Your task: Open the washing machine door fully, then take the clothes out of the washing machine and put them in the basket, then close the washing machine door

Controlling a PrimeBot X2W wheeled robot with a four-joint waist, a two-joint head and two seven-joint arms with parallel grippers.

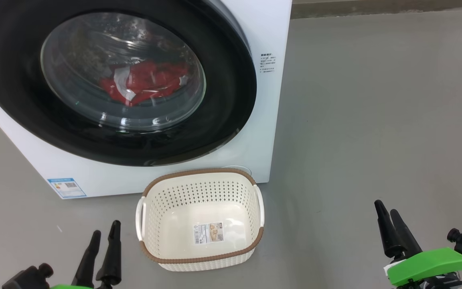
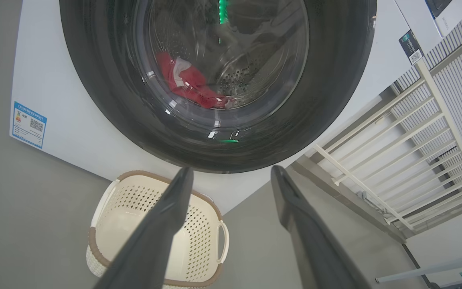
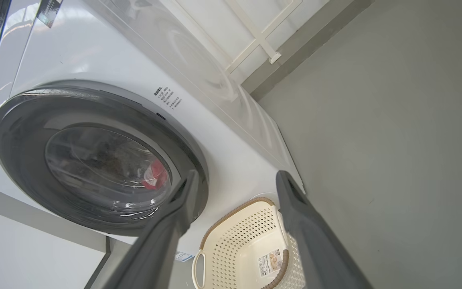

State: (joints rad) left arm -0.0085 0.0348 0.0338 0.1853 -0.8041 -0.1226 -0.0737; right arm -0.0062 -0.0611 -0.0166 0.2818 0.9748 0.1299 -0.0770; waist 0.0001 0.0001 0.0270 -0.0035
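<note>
At the lower left of the head view the left gripper [image 1: 105, 228] hangs above the grey floor [image 1: 375, 120], holding nothing. Its two dark fingers stand apart, and its wrist view shows a wide gap between them. A blue label [image 1: 66, 188] sits at the lower left corner of the washer [image 1: 265, 120], a white box standing on the floor. The door [image 1: 223, 120] is shut, its glossy black rim lying flat against the washer's front. Behind the bulging glass the clothes [image 1: 146, 84] lie in the bottom of the drum, a red heap with white trim. Small printed text marks the white front just right of the door.

The basket [image 1: 199, 172] stands upright on the floor before the washer, below the door's right half, with its far rim just beside the white front. It holds no clothes, and a sticker [image 1: 209, 233] lies on its bottom. White handles sit at its left and right sides.

At the lower right the right gripper [image 1: 385, 207] hangs over bare floor, well apart from the basket. Its fingers look close together from the head, but its wrist view shows them spread with nothing between them. A green housing [image 1: 427, 263] sits at its base.
</note>
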